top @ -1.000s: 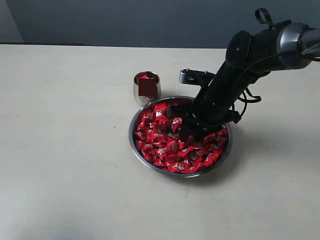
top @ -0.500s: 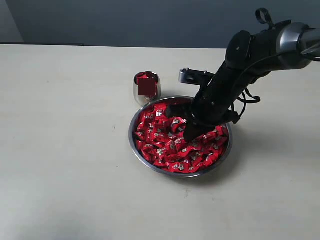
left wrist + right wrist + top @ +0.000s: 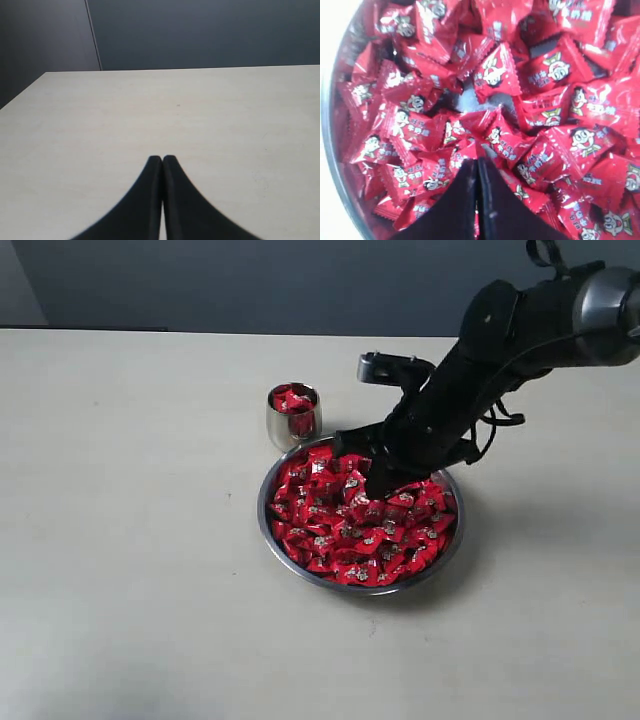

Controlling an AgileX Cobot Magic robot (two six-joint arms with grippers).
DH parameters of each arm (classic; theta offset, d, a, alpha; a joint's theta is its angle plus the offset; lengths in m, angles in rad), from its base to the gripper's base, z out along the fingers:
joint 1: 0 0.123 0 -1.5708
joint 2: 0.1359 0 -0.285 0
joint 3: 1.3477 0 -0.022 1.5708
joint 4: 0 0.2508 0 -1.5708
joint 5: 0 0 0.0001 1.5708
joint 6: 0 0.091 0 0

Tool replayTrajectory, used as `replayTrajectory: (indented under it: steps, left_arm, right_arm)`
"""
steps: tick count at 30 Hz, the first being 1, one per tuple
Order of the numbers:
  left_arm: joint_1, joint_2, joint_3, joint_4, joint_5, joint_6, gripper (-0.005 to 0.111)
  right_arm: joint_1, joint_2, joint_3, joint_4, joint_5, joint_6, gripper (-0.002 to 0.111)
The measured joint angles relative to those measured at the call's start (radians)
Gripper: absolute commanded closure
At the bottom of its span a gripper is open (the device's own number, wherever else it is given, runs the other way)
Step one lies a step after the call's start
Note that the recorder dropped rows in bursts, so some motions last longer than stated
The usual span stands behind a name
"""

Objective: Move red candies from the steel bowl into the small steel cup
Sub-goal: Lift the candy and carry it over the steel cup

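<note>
So the steel bowl (image 3: 263,508) sits on a pale table (image 3: 130,540), and it's loaded with red candies (image 3: 340,530), shiny wrappers with a little cartoon face on each, heaped pretty much rim to rim.

The right gripper (image 3: 378,488) is rising just above the candies in the bowl, a bit toward the far side of its middle. Its arm slants in over the bowl's far right rim. In the right wrist view the two black fingers (image 3: 460,200) are pressed flat together with no gap between them, and the tips are just above the pile. So the jaws are closed. Whether a wrapper corner is actually pinched in there, I honestly can't tell, because the tips blend into the candies below them. Just past the tips there's a small hollow in the pile where a bit of bare steel from the bowl floor shows through.

The small steel cup (image 3: 292,423) stands upright just beside the bowl's far left rim. It's close enough that I can't say if they touch. It's got a few red candies of its own, and they show at the cup's mouth.

The left gripper (image 3: 162,160) only shows in its own wrist view. Its jaws are closed too, the tips meet, nothing is between them, and plain tabletop lies under and ahead of it. From that view I can't place it relative to the bowl.
</note>
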Motion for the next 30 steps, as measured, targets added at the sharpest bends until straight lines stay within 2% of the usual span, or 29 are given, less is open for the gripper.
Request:
replayTrajectory:
  steps: [8, 17, 23, 30]
  left_arm:
    - [0.0, 0.0, 0.0, 0.0, 0.0, 0.0, 0.106]
    - [0.0, 0.0, 0.0, 0.0, 0.0, 0.0, 0.106]
    - [0.0, 0.0, 0.0, 0.0, 0.0, 0.0, 0.106]
    - [0.0, 0.0, 0.0, 0.0, 0.0, 0.0, 0.106]
  right_arm:
    - [0.0, -0.022, -0.069, -0.037, 0.0, -0.002, 0.109]
    - [0.0, -0.02, -0.233, -0.084, -0.015, 0.013, 0.109]
    - [0.0, 0.051, -0.385, -0.079, -0.004, 0.017, 0.109]
    - [0.0, 0.185, -0.543, 0.027, 0.016, 0.012, 0.109]
